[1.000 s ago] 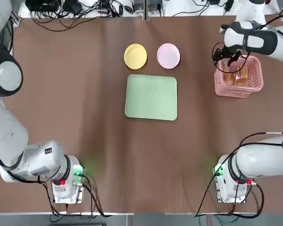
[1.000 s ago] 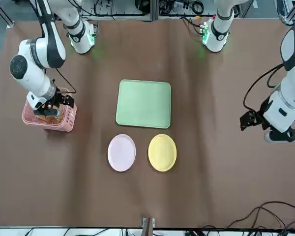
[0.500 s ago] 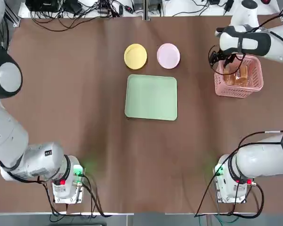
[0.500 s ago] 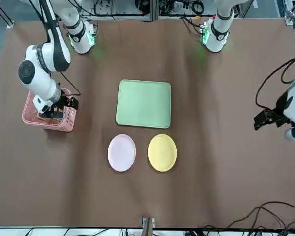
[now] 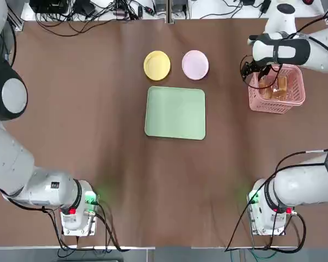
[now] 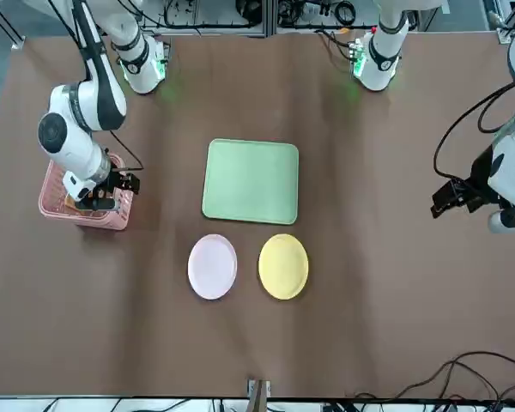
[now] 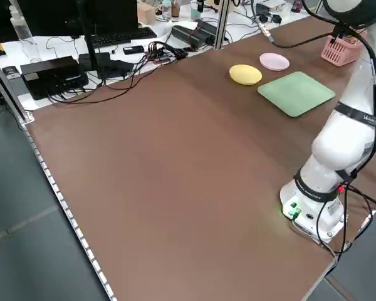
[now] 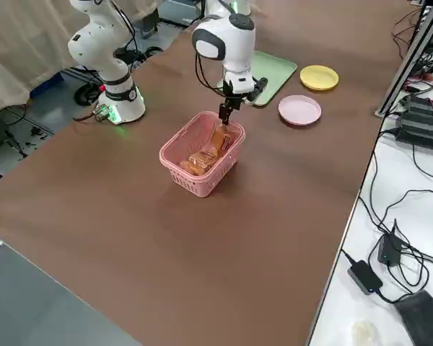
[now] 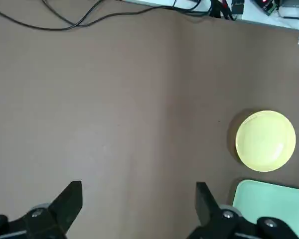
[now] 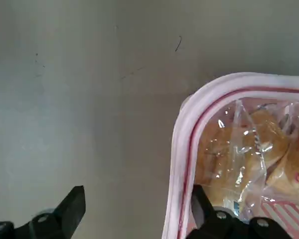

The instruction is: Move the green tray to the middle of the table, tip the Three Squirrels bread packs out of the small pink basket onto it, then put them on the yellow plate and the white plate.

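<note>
The left gripper [image 9: 138,209], fingers spread wide and empty, hangs over bare desk [image 5: 87,120] toward the robot's left edge. The green tray [image 5: 175,113] already lies mid-desk, the yellow plate [image 5: 157,65] and white plate [image 5: 195,64] just beyond it.

Toward the far right corner, the right gripper [image 10: 135,211] straddles the small pink basket [image 5: 277,87] rim, fingers open, gripping nothing. The step looks like grasping the basket; next, close on that wall.

Only the right wrist and right side views show the Three Squirrels bread packs [image 10: 241,149] plainly.
</note>
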### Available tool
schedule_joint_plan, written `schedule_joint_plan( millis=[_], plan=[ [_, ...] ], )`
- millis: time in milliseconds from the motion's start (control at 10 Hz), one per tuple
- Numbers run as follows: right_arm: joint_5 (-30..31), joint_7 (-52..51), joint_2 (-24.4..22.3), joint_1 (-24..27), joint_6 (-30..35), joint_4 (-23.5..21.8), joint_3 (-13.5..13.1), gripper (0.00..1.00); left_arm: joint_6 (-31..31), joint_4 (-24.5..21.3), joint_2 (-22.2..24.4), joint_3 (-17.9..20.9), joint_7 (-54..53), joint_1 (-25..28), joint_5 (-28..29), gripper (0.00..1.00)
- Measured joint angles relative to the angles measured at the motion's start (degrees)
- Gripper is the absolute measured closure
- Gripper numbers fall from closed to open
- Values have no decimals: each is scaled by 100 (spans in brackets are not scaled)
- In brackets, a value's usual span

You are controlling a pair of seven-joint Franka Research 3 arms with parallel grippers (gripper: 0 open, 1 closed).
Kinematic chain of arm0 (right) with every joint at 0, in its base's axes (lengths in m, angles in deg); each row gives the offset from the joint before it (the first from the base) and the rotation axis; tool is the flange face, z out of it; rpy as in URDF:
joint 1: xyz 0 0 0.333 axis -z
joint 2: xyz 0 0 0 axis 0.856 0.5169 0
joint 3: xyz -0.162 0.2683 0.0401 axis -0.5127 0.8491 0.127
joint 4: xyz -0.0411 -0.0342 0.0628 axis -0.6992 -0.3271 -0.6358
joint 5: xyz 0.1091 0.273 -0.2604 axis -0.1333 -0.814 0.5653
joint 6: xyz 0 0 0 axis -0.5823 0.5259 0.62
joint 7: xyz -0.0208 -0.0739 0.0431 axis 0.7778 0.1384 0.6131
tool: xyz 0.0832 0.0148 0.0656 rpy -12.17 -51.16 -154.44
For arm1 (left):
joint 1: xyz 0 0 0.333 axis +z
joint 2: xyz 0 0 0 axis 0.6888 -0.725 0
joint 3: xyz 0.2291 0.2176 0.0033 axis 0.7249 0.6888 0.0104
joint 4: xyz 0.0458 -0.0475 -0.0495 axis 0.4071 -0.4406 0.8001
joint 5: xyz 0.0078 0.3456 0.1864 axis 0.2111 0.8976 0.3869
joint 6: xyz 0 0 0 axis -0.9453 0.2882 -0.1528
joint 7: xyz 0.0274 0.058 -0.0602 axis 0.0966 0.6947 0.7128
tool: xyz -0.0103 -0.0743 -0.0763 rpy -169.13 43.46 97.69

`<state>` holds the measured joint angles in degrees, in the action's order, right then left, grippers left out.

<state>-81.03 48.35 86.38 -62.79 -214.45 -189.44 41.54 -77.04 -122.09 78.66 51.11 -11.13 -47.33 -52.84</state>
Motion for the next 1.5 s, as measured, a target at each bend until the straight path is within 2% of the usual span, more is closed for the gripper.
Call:
schedule_joint_plan(
  millis=[400, 800, 1500],
  plan=[
    [0, -7, 29, 229, 0, -8, -29, 6, 6, -285, 133, -66, -14, -118, -2, 0],
    [0, -388, 52, 675, -15, -7, -49, 6, -11, -319, 162, -110, -14, -118, -2, 0],
    [0, -435, 52, 695, -48, 33, -33, 6, -101, -377, 143, -121, -14, -93, -10, 0]
  ],
)
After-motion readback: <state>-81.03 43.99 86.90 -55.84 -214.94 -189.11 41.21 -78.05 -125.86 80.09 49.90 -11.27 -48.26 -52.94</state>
